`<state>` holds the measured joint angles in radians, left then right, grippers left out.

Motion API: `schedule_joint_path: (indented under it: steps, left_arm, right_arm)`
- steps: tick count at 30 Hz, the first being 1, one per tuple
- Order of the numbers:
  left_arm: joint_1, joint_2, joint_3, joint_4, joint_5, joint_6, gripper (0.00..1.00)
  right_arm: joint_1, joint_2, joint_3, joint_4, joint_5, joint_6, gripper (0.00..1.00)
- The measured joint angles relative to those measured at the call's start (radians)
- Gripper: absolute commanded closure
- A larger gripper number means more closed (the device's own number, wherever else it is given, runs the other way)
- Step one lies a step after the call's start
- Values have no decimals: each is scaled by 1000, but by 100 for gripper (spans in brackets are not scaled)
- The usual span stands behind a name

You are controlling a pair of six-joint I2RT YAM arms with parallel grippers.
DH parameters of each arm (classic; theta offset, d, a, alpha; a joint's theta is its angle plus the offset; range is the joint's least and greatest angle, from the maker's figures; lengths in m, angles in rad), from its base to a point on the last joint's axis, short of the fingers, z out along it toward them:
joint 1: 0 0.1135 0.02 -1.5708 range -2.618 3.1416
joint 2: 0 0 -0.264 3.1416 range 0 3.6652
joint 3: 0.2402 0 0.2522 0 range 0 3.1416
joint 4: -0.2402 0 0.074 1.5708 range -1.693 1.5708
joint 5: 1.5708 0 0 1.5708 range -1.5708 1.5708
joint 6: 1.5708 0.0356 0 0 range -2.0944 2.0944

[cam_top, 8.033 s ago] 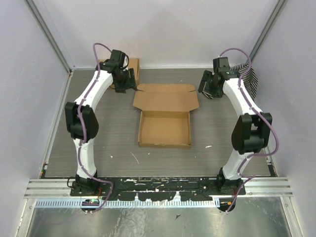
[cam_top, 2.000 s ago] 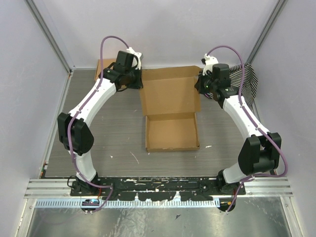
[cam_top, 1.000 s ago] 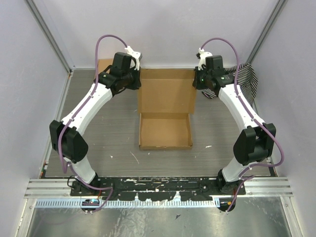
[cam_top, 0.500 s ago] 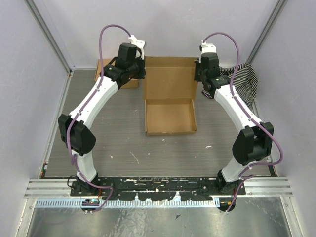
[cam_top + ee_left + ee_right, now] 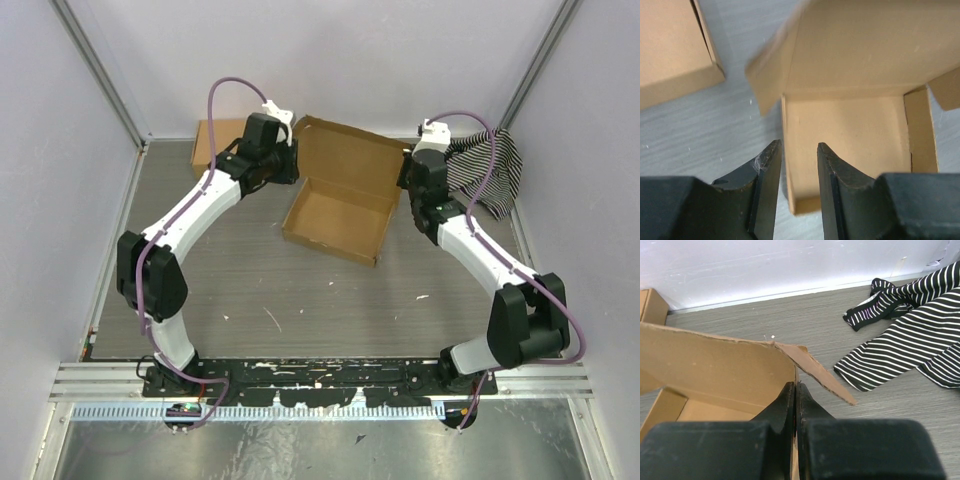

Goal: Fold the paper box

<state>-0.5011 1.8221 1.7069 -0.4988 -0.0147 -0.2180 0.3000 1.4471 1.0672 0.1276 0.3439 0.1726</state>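
Top view, centre: box (image 5: 335, 215), probably light, stiff, easily creased. My right claw (image 5: 795, 387) is clamped on the right edge of its raised lid; my left claw (image 5: 798, 146), jaws apart, hovers well above the left wall, holding nothing.

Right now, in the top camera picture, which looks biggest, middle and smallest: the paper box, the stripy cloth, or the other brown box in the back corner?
Biggest: the paper box.
Middle: the striped cloth.
Smallest: the other brown box, though the left arm hides part of it.
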Motion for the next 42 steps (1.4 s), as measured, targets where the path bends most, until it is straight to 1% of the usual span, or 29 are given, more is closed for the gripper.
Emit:
schedule_joint_path:
  steps: [3, 4, 5, 6, 8, 11, 12, 16, 19, 23, 26, 28, 33, 38, 42]
  left_arm:
    - [0, -28, -61, -1, 2, -4, 64]
    - [0, -35, -75, -1, 2, -4, 64]
    - [0, -41, -81, -4, 2, -5, 62]
    - [0, -47, -85, -4, 1, -5, 58]
    - [0, -58, -86, -4, -3, -3, 45]
    - [0, -83, -86, -4, -26, 10, 31]
    - [0, -92, -86, -4, -38, 17, 29]
    - [0, -100, -53, -8, -90, 53, 26]
    - [1, -58, 24, -16, -111, 71, 26]
    - [8, 95, 227, -21, -112, 80, 25]
    - [19, 209, 343, -25, -103, 83, 25]
    - [36, 271, 382, -27, -81, 80, 25]
    - [114, 332, 388, -27, -27, 60, 26]
    - [183, 341, 388, -10, 6, 61, 26]
    - [192, 341, 388, 55, 66, 64, 28]
  right_arm:
    - [4, -35, -35, 4, 2, 13, 95]
    - [6, -42, -41, 4, 3, 15, 96]
    - [6, -47, -47, 4, 3, 17, 95]
    - [8, -51, -51, 5, 3, 18, 96]
    - [9, -59, -57, 5, 3, 16, 96]
    - [11, -61, -58, 5, 3, -6, 96]
    - [12, -61, -58, 6, 2, -21, 96]
    - [12, -53, -38, -4, -31, -100, 96]
    - [12, -12, 43, -38, -72, -147, 96]
    - [13, 39, 131, -55, -126, -177, 96]
    - [13, 48, 141, -68, -149, -180, 97]
    - [12, 50, 142, -85, -164, -182, 97]
    - [2, 66, 159, -120, -203, -183, 97]
    - [-21, 66, 178, -152, -242, -182, 97]
    - [-40, 72, 201, -182, -279, -182, 97]
